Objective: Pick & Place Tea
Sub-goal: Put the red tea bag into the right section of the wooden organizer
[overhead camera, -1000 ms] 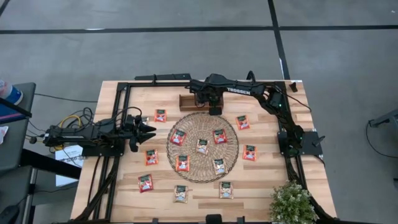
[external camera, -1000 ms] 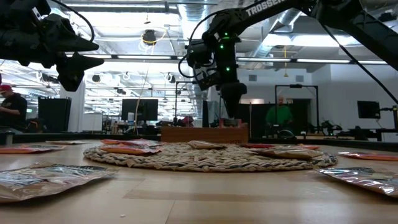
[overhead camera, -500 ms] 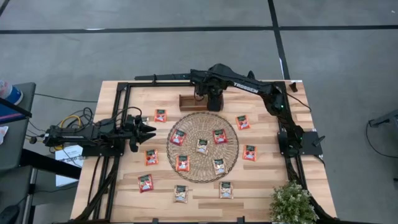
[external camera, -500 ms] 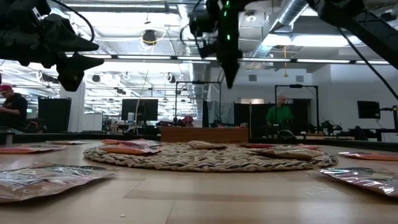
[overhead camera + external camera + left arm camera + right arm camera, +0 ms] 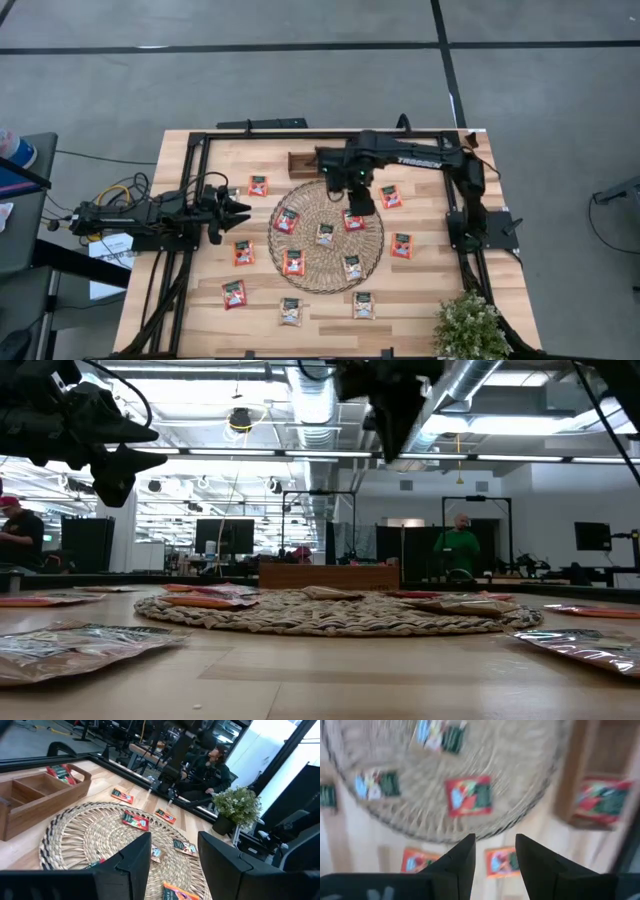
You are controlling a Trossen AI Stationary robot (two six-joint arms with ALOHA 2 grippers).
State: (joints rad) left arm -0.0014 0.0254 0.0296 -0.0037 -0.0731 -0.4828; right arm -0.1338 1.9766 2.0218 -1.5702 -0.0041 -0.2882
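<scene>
Right gripper (image 5: 358, 205), fingers apart and empty, poised above a red tea sachet (image 5: 353, 220) on the woven mat (image 5: 325, 275), seemingly to pick it; left gripper (image 5: 236, 209) parked open beside the mat.

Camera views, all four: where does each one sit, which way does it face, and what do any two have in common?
High view: overhead, straight down on the table; both arms show.
Low view: table height, level across the woven mat into the room; arms overhead.
Left wrist view: on the waiting left arm, across the mat; left gripper open.
Right wrist view: above the mat; right gripper open, empty.
Shared: both wrist views show the wooden tray holding a red sachet.
</scene>
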